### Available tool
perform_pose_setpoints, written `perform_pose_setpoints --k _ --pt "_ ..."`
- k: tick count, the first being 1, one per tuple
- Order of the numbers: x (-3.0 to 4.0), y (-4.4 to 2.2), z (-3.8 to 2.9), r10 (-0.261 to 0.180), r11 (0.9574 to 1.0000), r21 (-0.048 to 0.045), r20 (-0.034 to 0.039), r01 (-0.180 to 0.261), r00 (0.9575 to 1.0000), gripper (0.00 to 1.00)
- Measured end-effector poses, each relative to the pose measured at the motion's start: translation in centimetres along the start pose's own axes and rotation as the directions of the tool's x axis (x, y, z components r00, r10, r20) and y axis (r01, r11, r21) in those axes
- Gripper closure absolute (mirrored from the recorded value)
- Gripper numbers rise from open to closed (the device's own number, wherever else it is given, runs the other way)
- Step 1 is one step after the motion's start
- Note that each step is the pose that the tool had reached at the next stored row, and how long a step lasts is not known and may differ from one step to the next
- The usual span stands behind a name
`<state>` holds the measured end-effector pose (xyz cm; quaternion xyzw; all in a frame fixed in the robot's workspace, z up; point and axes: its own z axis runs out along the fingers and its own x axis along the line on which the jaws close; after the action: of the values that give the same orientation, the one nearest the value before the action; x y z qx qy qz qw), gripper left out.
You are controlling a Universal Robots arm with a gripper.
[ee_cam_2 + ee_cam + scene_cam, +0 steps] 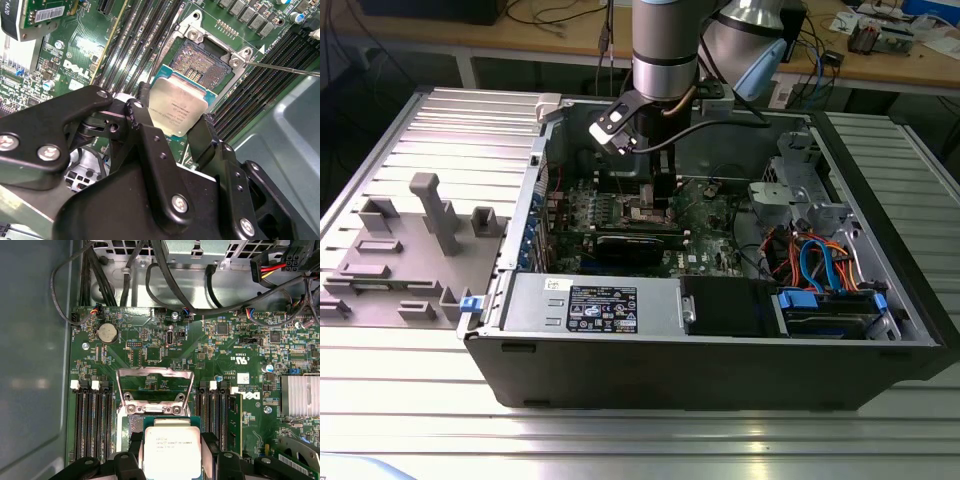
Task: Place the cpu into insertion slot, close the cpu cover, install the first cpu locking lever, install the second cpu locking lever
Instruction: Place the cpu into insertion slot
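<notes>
The second wrist view looks past the black two-finger gripper (172, 116) onto the cpu (178, 106), a small flat square chip with a silver-grey metal top and a thin green rim. The jaws clamp it by two opposite edges. It lies flat, metal top up, its edges square with the insertion slot (201, 64), the dark square socket with a silvery border. The chip overlaps one edge of that slot; being square, it has no long axis, and whether it touches the slot cannot be told.

The first wrist view adds the cpu cover (155, 372), a thin silvery window frame, standing open on the side of the slot away from the chip.

Long black memory slots (135, 45) flank the slot on both sides, and a thin metal lever (282, 68) lies just beside it.

The exterior view shows the open grey computer case (720, 370) around the slot, with the arm (665, 50) hanging down into it.
</notes>
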<state>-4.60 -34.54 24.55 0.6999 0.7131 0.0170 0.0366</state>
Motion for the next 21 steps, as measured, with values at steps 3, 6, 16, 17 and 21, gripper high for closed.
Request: perform_pose_setpoints --k 3,6,16,17,21 --pt "0.01 -0.01 0.08 0.000 0.9999 -0.0118 0.0112 0.000 0.9999 0.46" --pt "0.05 -0.04 0.54 0.004 0.9998 -0.0174 0.0137 -0.003 0.9999 0.46" --pt "0.77 -1.24 1.55 0.033 0.9985 -0.0437 0.0149 -0.033 0.9993 0.46" --pt "0.78 -1.35 1.73 0.029 0.9985 -0.0475 0.0145 -0.028 0.9995 0.46" --pt "0.84 -1.61 2.24 0.010 0.9986 -0.0516 0.0130 -0.009 0.9999 0.46"
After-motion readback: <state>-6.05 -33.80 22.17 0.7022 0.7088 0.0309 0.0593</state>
